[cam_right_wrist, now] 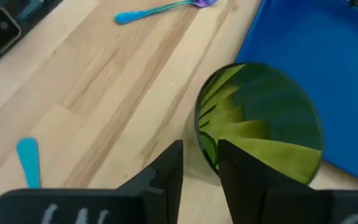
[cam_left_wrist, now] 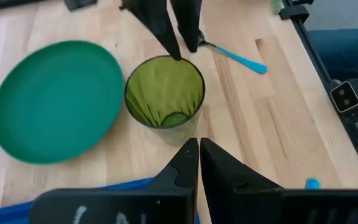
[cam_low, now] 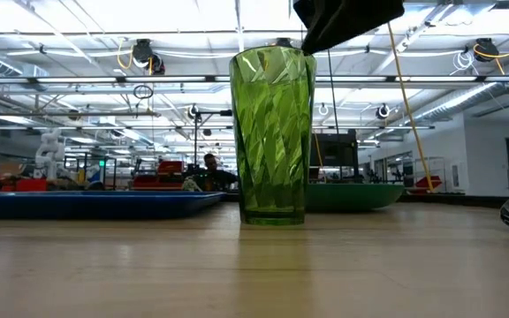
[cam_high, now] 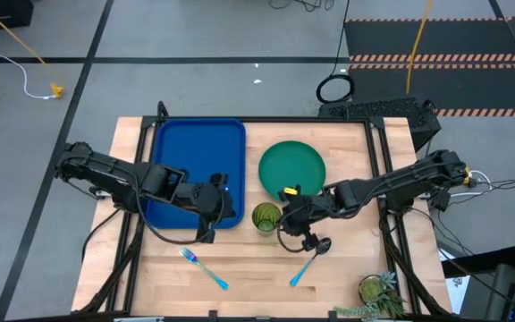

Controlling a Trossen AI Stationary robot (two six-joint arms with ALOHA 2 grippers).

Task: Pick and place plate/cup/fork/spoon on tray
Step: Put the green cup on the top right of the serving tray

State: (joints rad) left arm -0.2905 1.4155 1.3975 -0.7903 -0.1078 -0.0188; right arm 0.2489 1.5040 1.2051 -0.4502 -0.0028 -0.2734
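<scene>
Table point(cam_high: 347, 268): pale wood planks, matt, visible grain. Cup point(cam_low: 272, 132): translucent green plastic, faceted, glossy. Plate point(cam_high: 292, 168): smooth teal plastic, at cup's 1 o'clock in high view. Tray point(cam_high: 195, 156): deep-blue plastic, slight sheen

From my feed: small potted plant point(cam_high: 381, 291) on wooden table point(cam_high: 347, 277) near corner, yellow cable point(cam_high: 12, 40) across grey floor point(cam_high: 195, 36).

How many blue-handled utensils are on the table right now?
2. The fork with light blue handle and purple tined head lies below the deep-blue rectangular plastic tray; the spoon with light blue handle and dark bowl lies near the right gripper.
</scene>
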